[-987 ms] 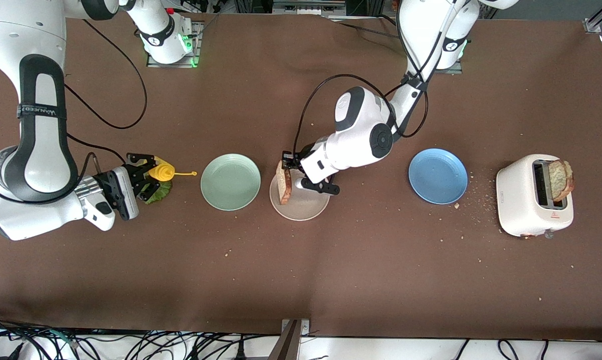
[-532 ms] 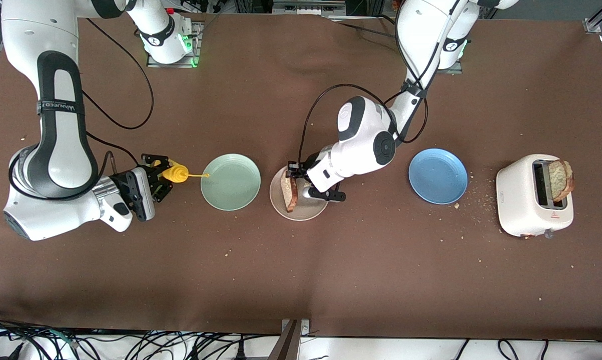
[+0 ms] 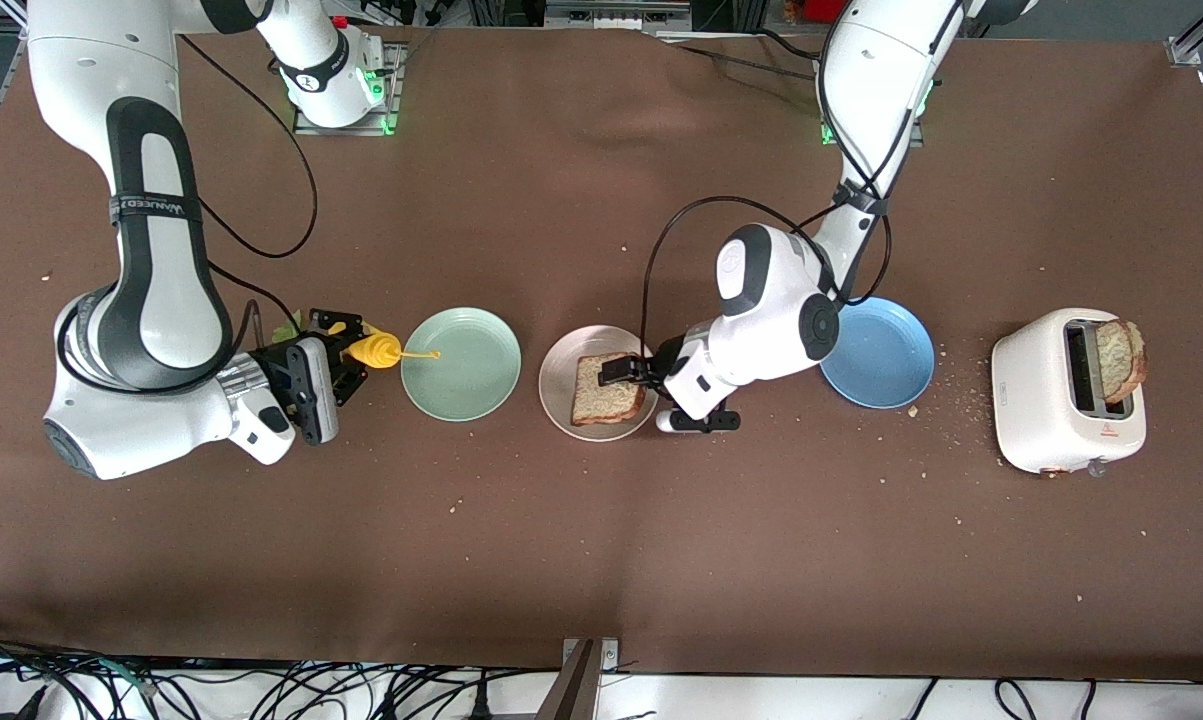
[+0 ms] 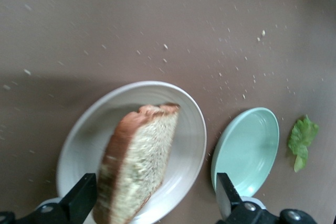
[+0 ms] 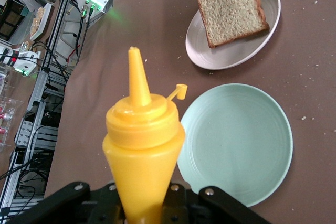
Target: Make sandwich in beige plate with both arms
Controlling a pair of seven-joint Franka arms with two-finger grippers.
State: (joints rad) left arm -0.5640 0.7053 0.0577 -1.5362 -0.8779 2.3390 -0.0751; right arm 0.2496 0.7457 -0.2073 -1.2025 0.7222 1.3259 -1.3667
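- Front view: a square slice of brown toasted bread (image 3: 608,388) lies flat in the round pale beige plate (image 3: 561,368). The left gripper (image 3: 625,372) hangs at the plate's three o'clock edge, jaws released and holding nothing. The right arm's black band reads "WANJEED". Its right gripper (image 3: 346,352) is clenched on a yellow plastic squeeze bottle (image 3: 376,351), beside the round mint green plate (image 3: 461,363) at nine o'clock.
- Also there: a round blue plate (image 3: 886,352), and a white toaster (image 3: 1068,390) carrying a small red mark, unreadable, with a second bread slice (image 3: 1121,359) standing in its slot.
- Left wrist view: spread fingers (image 4: 80,201) frame the bread; a loose green lettuce leaf (image 4: 302,140) lies near the mint plate.
- Right wrist view: the bottle's nozzle points upward, cap dangling.
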